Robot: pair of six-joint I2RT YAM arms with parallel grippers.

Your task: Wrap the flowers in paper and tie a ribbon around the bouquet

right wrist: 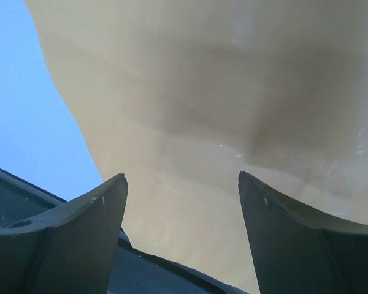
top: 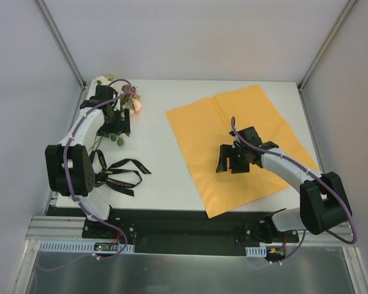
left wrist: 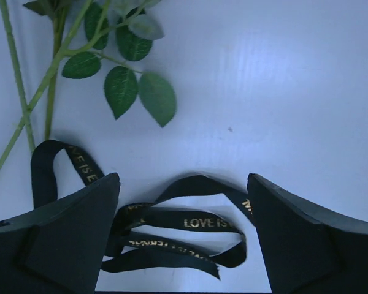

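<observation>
The orange paper (top: 239, 138) lies flat on the right half of the white table. My right gripper (top: 232, 162) hovers over the paper's middle, open, with paper (right wrist: 221, 110) and a bit of the black rail showing between its fingers (right wrist: 282, 233). The flowers (top: 134, 101) lie at the far left, their green stems and leaves (left wrist: 138, 92) running toward me. My left gripper (top: 118, 125) hangs over the stems, open and holding nothing. The black ribbon (top: 119, 174) with gold lettering lies in loose loops on the table nearer to me. Through the left wrist view the ribbon (left wrist: 196, 223) shows in the gap between the open fingers (left wrist: 80, 233).
White enclosure walls with metal frame posts (top: 61, 43) close in the table at the back and both sides. The black base rail (top: 184, 226) runs along the near edge. Purple cables (top: 89, 116) follow both arms. A strip of bare white table (top: 159, 153) separates the ribbon and the paper.
</observation>
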